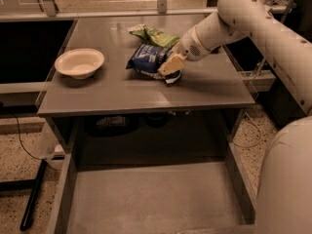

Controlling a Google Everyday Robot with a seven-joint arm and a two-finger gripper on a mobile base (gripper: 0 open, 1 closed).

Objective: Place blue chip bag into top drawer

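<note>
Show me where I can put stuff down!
The wide grey top drawer is bare inside. So is the front strip of the grey table. Crowded: the gripper at the crinkled blue chip bag, green bag behind.
</note>
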